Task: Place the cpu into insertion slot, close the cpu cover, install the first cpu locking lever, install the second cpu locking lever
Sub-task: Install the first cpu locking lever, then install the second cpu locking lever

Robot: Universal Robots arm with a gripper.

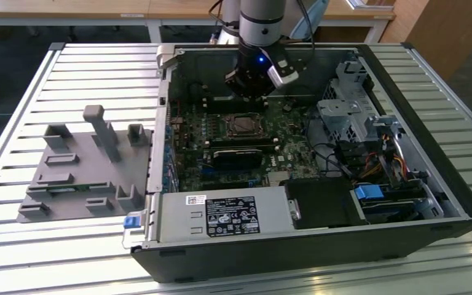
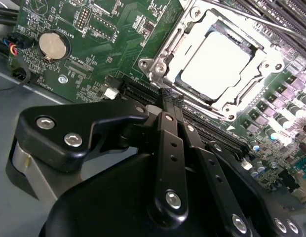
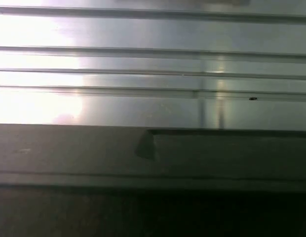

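The cpu (image 2: pixel 216 60), a flat square with a pale silver top, lies in the socket (image 1: pixel 243 126) on the green motherboard. The cpu cover (image 2: pixel 165 57), a silvery frame with a square window, lies flat around it. My gripper (image 2: pixel 166 97) hangs just beside the socket's edge, its black fingers (image 2: pixel 169 143) drawn together with nothing between them. In the exterior view the gripper (image 1: pixel 248 92) stands inside the open computer case, slightly behind the socket. I cannot make out how the locking levers stand.
Case walls (image 1: pixel 164 110) ring the motherboard. A black block (image 1: pixel 240 153) sits in front of the socket, with a drive cage and cables (image 1: pixel 355 123) on the exterior view's right. A grey fixture (image 1: pixel 80 166) rests on the slatted table. A coin battery (image 2: pixel 53 44) is near the fingers.
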